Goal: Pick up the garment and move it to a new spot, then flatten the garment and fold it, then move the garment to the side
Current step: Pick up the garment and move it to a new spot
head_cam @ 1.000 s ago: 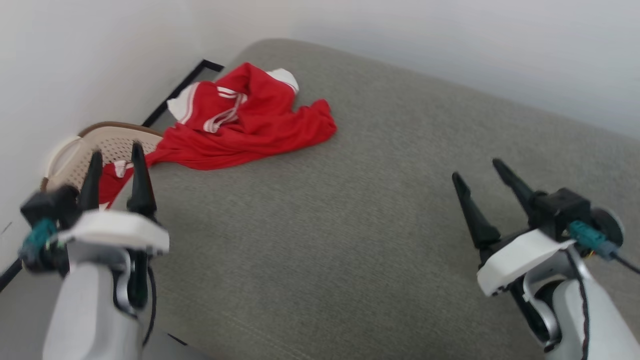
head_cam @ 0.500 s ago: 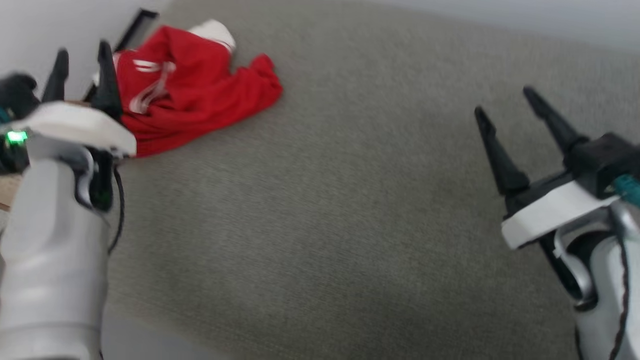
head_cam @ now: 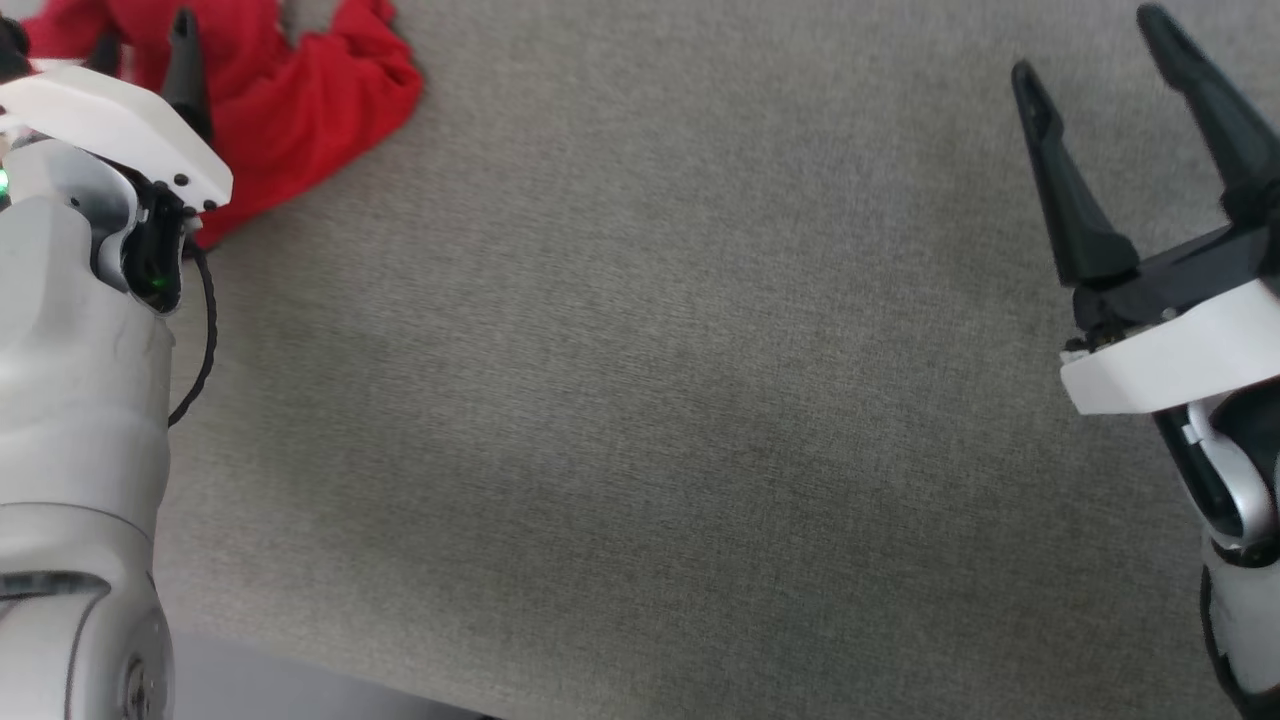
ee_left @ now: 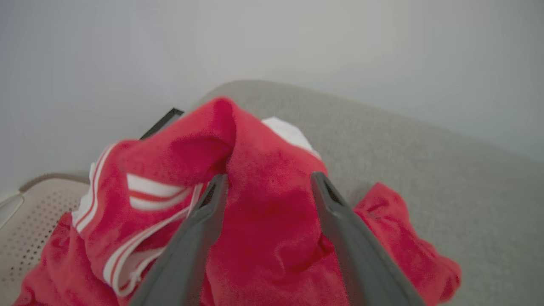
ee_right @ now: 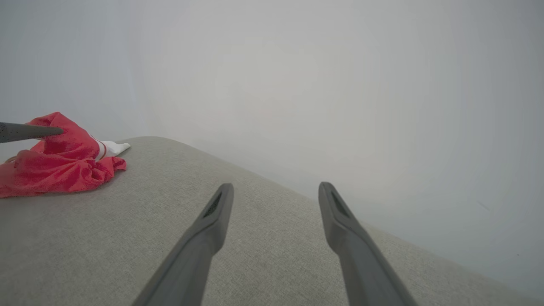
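Right gripper (head_cam: 1088, 45): jaws spread wide, empty, hanging over the bare grey cushion (head_cam: 650, 400), well apart from the cloth.

Left gripper (ee_left: 270, 178): likewise released, holding nothing. It is much the nearer arm. Its fingers point straight at a raised red fold of the garment (ee_left: 263, 229) and frame it. I cannot tell whether they touch it.

The garment is a crumpled heap at the cushion's far-left corner. Its long axis seems to run crosswise to the left fingers, from left to lower right in the left wrist view. The next move looks like a short push forward and down, then a close on that ridge.

The left wrist view gives the white-striped trim, the white sleeve and the heap's left end by a perforated beige basket (ee_left: 29, 212). The right wrist view gives the heap's low side profile, a left finger over it, and the pale wall (ee_right: 297, 85) behind.
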Robot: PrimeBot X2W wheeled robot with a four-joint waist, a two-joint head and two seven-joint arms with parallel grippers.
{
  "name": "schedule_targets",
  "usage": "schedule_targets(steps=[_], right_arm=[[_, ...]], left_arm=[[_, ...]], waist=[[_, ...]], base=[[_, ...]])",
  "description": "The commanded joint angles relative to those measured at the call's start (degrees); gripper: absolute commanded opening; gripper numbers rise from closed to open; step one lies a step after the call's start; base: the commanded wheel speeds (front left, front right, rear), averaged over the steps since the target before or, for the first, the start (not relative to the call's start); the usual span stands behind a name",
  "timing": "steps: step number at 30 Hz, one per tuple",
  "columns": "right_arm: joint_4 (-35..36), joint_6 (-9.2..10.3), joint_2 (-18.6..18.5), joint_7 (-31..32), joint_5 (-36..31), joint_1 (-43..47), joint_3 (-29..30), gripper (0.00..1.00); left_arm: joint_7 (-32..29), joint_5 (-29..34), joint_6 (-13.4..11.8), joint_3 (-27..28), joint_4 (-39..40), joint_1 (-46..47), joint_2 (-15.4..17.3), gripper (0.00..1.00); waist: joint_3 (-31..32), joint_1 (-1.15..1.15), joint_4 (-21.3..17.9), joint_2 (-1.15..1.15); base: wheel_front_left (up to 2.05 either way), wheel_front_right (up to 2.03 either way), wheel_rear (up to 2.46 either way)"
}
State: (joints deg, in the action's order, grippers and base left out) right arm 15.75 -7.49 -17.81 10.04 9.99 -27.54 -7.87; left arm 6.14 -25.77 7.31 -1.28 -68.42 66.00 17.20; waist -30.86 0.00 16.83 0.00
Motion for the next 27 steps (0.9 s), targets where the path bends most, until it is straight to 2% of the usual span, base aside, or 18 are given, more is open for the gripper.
schedule_targets(steps=[1,7,12,18,19,20,27], right_arm=[[0.71,0.00,0.00,0.50,-0.31,-0.86,-0.17,1.00],[2.45,0.00,-0.62,2.01,-0.56,-2.13,-0.43,1.00],[3.54,0.00,-1.01,3.12,-0.39,-2.52,-0.55,1.00],[4.13,0.00,-1.28,3.90,-0.29,-3.19,-0.75,1.00],[4.18,0.00,-1.33,3.98,-0.35,-3.31,-0.73,1.00],[4.18,0.00,-1.33,4.09,-0.41,-3.34,-0.67,1.00],[2.70,0.00,-0.38,2.74,-0.19,-2.46,0.12,1.00]], left_arm=[[-1.10,-1.07,0.06,0.25,-1.19,1.26,0.35,1.00],[-10.71,-1.95,-1.41,0.09,-4.54,2.59,0.18,1.00],[-21.49,-3.05,-3.35,-0.06,-5.92,0.83,-1.07,1.00],[-26.65,-2.86,-3.98,-1.13,-6.60,-0.49,-2.18,1.00],[-27.24,-2.87,-3.59,-1.40,-6.67,-0.55,-2.38,0.07],[-27.22,-2.90,-3.35,-1.53,-6.72,-0.46,-2.41,0.00],[-21.79,-1.32,-2.11,-3.07,-5.46,3.12,0.99,0.00]], waist=[[-2.15,0.00,-0.88,0.00],[-4.09,0.00,-1.02,0.00],[-4.84,0.00,-1.20,0.00],[-5.45,0.00,-1.43,0.00],[-5.51,0.00,-1.43,0.00],[-5.55,0.00,-1.39,0.00],[-3.67,0.00,-0.76,0.00]], base=[[0.00,0.00,0.00],[0.00,0.00,0.00],[0.00,0.00,0.00],[0.00,0.00,0.00],[0.00,0.00,0.00],[0.00,0.00,0.00],[0.00,0.00,0.00]])
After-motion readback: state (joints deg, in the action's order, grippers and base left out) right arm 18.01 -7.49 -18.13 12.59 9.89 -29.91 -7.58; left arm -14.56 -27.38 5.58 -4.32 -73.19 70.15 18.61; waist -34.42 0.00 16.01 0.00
